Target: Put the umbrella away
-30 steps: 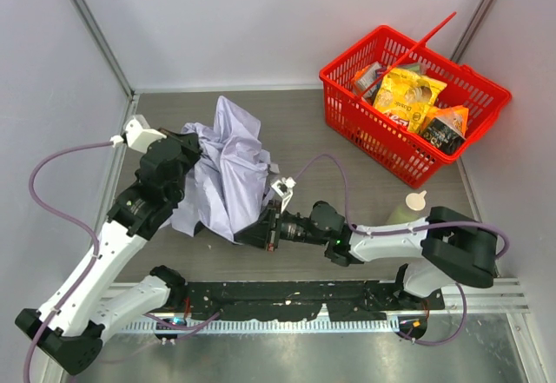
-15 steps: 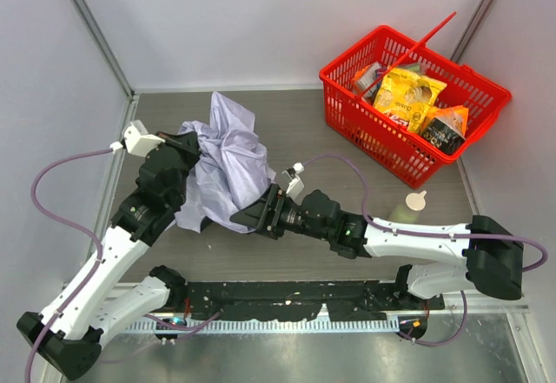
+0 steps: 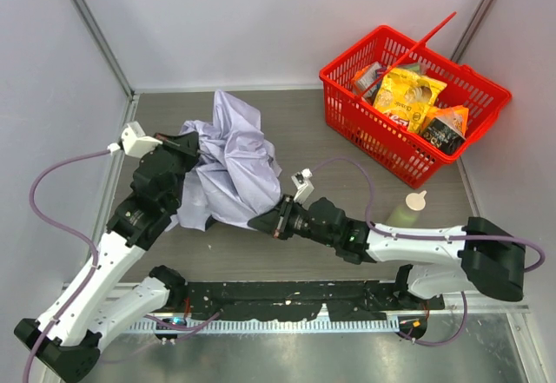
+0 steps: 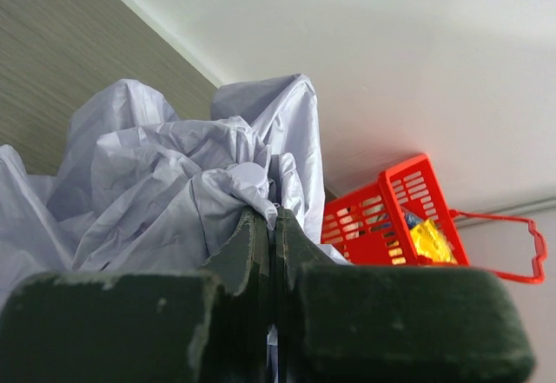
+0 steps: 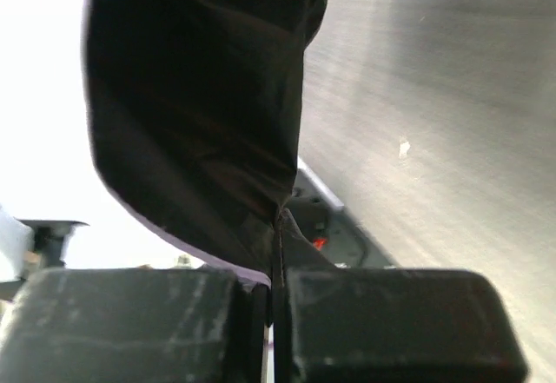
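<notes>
The umbrella (image 3: 230, 161) is a crumpled bundle of pale lavender fabric held up above the left-middle of the table; its shaft and handle are hidden. My left gripper (image 3: 193, 144) sits at the bundle's upper left, shut on a fold of the umbrella (image 4: 165, 192), the fabric pinched between its fingertips (image 4: 254, 227). My right gripper (image 3: 265, 223) reaches in from the right at the bundle's lower right edge, shut on the umbrella's hem; in the right wrist view the dark underside of the fabric (image 5: 200, 96) hangs from the pinched jaws.
A red basket (image 3: 413, 96) with snack packets stands at the back right, its handle raised. A pale green bottle (image 3: 408, 209) stands behind the right forearm. Walls close the left, back and right sides; the arm rail runs along the near edge.
The right gripper let go, moved right along the umbrella's lower edge and closed on the hem again. The fabric has spread wider toward the right. The left gripper has kept its hold.
</notes>
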You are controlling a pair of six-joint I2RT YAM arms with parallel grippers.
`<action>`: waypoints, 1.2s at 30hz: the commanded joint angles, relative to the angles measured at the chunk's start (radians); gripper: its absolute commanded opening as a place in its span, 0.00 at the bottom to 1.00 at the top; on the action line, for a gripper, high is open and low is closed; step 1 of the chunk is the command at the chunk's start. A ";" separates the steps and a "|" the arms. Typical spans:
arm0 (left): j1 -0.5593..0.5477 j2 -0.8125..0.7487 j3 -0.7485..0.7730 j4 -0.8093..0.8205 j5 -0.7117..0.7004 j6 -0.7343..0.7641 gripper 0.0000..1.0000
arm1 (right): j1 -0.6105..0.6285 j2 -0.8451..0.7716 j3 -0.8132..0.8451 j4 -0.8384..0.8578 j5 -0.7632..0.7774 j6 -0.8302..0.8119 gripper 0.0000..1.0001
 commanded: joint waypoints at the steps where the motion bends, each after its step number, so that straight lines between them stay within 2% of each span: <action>1: -0.001 -0.034 0.023 0.026 0.108 0.011 0.00 | -0.011 -0.122 -0.073 0.122 -0.095 -0.490 0.01; 2: -0.001 -0.037 0.026 0.023 0.161 0.042 0.00 | -0.011 -0.157 -0.086 0.120 -0.181 -0.653 0.01; 4: -0.001 -0.040 0.020 0.020 0.269 0.088 0.00 | -0.013 -0.206 -0.074 0.006 -0.209 -0.803 0.01; 6: -0.001 -0.047 0.001 0.032 0.371 0.116 0.00 | -0.016 -0.243 -0.035 -0.094 -0.212 -0.871 0.06; 7: -0.001 -0.045 -0.006 0.033 0.422 0.122 0.00 | -0.019 -0.254 -0.026 -0.117 -0.226 -0.885 0.14; 9: 0.002 -0.050 -0.025 0.064 0.508 0.162 0.00 | -0.031 -0.272 0.008 -0.186 -0.266 -0.891 0.22; 12: 0.002 -0.065 -0.039 0.087 0.537 0.206 0.00 | -0.062 -0.295 -0.017 -0.220 -0.297 -0.876 0.22; 16: 0.002 -0.042 -0.017 0.107 0.614 0.326 0.00 | -0.065 -0.335 0.031 -0.421 -0.313 -0.932 0.21; 18: 0.002 -0.031 -0.011 0.101 0.622 0.375 0.00 | -0.062 -0.364 0.066 -0.473 -0.358 -0.911 0.23; 21: 0.004 -0.027 -0.022 0.113 0.596 0.409 0.00 | -0.060 -0.450 0.037 -0.383 -0.419 -0.810 0.26; 22: 0.004 -0.028 -0.026 0.121 0.573 0.409 0.00 | -0.060 -0.484 0.022 -0.363 -0.427 -0.792 0.30; 24: 0.004 -0.031 -0.046 0.147 0.542 0.386 0.00 | -0.060 -0.503 -0.016 -0.212 -0.436 -0.706 0.41; 25: 0.005 -0.030 -0.057 0.167 0.535 0.372 0.00 | -0.060 -0.495 -0.032 -0.153 -0.444 -0.666 0.43; 26: 0.005 -0.027 -0.069 0.187 0.536 0.359 0.00 | -0.060 -0.454 -0.059 -0.022 -0.465 -0.596 0.43; 28: 0.010 -0.014 -0.077 0.219 0.562 0.331 0.00 | -0.060 -0.356 -0.060 0.090 -0.496 -0.508 0.43; 29: 0.010 -0.005 -0.074 0.249 0.580 0.317 0.00 | -0.060 -0.330 -0.042 0.077 -0.496 -0.503 0.43; 31: 0.012 0.012 -0.066 0.273 0.614 0.293 0.00 | -0.056 -0.285 0.018 -0.060 -0.441 -0.538 0.43; 33: 0.013 0.021 -0.074 0.300 0.631 0.261 0.00 | -0.059 -0.279 0.055 -0.237 -0.253 -0.552 0.47; 34: 0.015 0.025 -0.083 0.323 0.663 0.244 0.00 | -0.059 -0.256 0.070 -0.271 -0.205 -0.534 0.48; 36: 0.013 0.039 -0.115 0.419 0.705 0.193 0.00 | -0.060 -0.176 0.098 -0.224 -0.253 -0.517 0.40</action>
